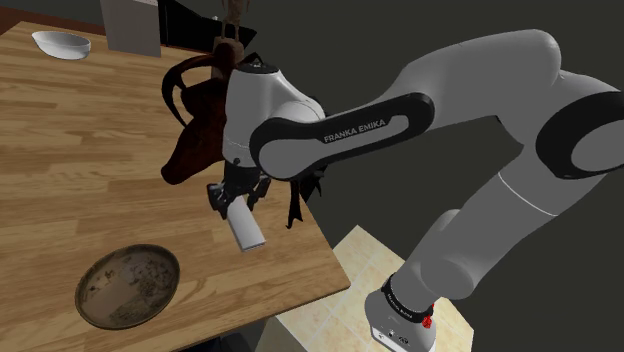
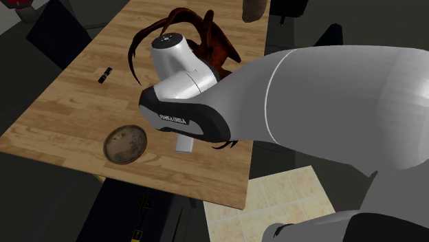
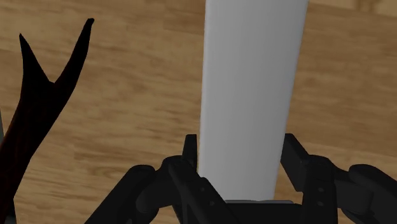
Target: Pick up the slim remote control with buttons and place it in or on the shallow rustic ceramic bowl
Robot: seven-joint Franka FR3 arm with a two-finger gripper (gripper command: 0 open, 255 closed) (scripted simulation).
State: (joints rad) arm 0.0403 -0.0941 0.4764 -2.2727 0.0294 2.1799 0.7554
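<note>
flanking the remote point(image 1: 244, 229): dark spiky object point(image 1: 195, 150)

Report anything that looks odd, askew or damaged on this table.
The slim light-grey remote control, clasped in the black gripper, is drawn as a plain slab with no buttons visible, and it slants down over the wooden table. Nothing looks spilled or broken.
</note>
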